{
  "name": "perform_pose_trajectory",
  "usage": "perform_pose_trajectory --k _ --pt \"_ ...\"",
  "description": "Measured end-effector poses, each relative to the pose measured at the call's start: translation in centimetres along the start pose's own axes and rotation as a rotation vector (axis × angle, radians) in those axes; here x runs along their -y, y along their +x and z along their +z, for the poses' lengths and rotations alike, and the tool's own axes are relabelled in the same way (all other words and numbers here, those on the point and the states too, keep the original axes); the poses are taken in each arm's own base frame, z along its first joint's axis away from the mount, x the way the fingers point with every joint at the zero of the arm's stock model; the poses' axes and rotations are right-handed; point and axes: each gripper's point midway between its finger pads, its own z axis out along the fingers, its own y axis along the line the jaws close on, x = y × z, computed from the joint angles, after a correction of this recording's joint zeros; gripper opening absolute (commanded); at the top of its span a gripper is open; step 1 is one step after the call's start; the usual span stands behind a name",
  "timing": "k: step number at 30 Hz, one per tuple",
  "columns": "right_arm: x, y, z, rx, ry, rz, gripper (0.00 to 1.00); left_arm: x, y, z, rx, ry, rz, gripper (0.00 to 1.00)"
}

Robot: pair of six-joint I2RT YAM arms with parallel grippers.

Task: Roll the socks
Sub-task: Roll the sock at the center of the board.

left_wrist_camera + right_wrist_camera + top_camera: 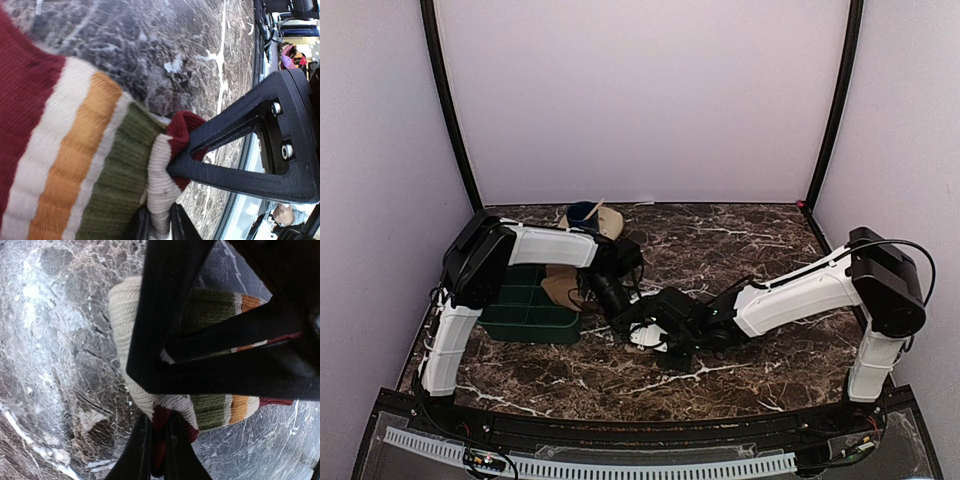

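— Overhead?
— Left claw (623, 312) and right claw (655, 325) close together at the middle of the table (750, 230), over a striped sock (645, 336); only a pale bit visible.
— Left wrist?
— Sock (100, 165) flat on marble, banded red, cream, orange, olive. Cream end between the left claw's fingers (181, 227); clenched or released, cannot tell.
— Right wrist?
— Right claw (159, 427) clenched on the sock's (125, 305) dark red end.
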Motion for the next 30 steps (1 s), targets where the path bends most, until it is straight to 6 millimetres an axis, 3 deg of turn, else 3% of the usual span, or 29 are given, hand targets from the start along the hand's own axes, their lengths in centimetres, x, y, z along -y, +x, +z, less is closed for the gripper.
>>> perform_pose_trajectory --k 11,17,30 --pt "-0.4 -0.3 -0.1 0.008 -0.054 0.078 0.01 -1.4 -0.9 -2.0 0.06 -0.126 -0.008 0.24" --pt "-1.1 -0.6 -0.3 0.014 -0.108 0.121 0.0 -2.2 -1.8 -4.2 0.134 -0.216 -0.012 0.24" --pt "-2.9 -1.1 -0.8 0.02 -0.252 0.256 0.0 -1.8 -4.1 -7.9 0.311 -0.301 0.01 0.25"
